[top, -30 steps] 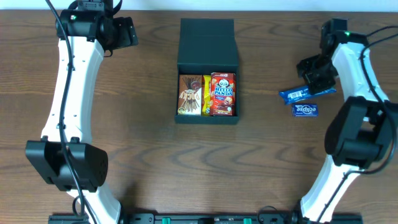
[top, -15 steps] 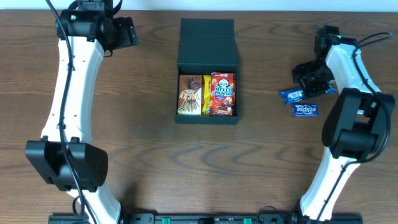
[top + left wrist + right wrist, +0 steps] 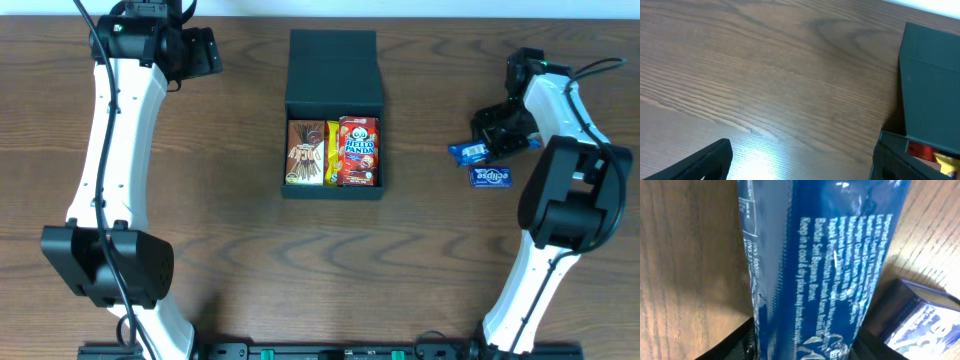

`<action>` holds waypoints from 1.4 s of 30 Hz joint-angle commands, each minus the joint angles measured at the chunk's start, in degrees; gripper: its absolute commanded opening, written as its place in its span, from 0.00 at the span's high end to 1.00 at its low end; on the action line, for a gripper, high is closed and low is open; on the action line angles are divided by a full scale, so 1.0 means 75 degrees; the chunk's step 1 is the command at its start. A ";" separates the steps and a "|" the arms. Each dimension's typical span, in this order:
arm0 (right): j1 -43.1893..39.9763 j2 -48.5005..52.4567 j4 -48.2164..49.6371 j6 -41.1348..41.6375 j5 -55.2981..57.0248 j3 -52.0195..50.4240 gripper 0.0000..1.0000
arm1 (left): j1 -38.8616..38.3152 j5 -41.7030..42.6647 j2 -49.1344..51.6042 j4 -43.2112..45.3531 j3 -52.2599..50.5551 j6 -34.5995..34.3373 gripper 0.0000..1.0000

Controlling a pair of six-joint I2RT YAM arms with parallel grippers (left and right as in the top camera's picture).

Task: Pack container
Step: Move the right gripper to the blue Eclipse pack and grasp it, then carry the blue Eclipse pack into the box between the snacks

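Blue packet (image 3: 468, 152) right of the container (image 3: 334, 68) lies within my right gripper (image 3: 805, 347); clamped or not, I cannot tell. I'd pinch mid-length, lift level.

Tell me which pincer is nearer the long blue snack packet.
Right. The right pincer straddles the blue snack packet, directly over it. The left pincer sits far off on the other side, beyond the container.
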 commanded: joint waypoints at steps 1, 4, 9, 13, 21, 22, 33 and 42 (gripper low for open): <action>-0.0096 0.0032 0.0012 -0.0184 0.0026 -0.0029 0.55 | 0.0023 -0.0003 0.0041 -0.0015 0.0117 0.0137 0.09; -0.0096 0.0032 0.0026 -0.0367 0.0035 -0.0029 0.57 | 0.0023 -0.0003 0.0041 -0.0015 0.0117 0.0137 0.09; -0.0096 0.0032 0.0064 -0.0565 0.0050 -0.0029 0.59 | 0.0023 -0.0003 0.0041 -0.0017 0.0117 0.0137 0.09; -0.0096 0.0032 0.0105 -0.0787 -0.0038 -0.0026 0.60 | 0.0023 -0.0003 0.0041 -0.0015 0.0117 0.0137 0.09; -0.0096 0.0032 0.0058 -0.1740 -0.0207 0.0376 0.64 | 0.0023 -0.0003 0.0041 -0.0012 0.0117 0.0137 0.09; -0.0093 0.0032 0.0047 -0.1871 -0.0286 0.0519 0.65 | 0.0023 -0.0003 0.0041 -0.0015 0.0117 0.0137 0.09; 0.0399 0.0032 -0.1107 -0.3372 -0.0609 0.3270 0.72 | 0.0029 -0.0230 0.0041 -0.0012 0.0117 0.0140 0.08; 0.2154 0.0032 -0.1853 -0.4634 -0.1058 0.4505 0.75 | 0.0032 -0.0230 0.0041 -0.0015 0.0117 0.0163 0.05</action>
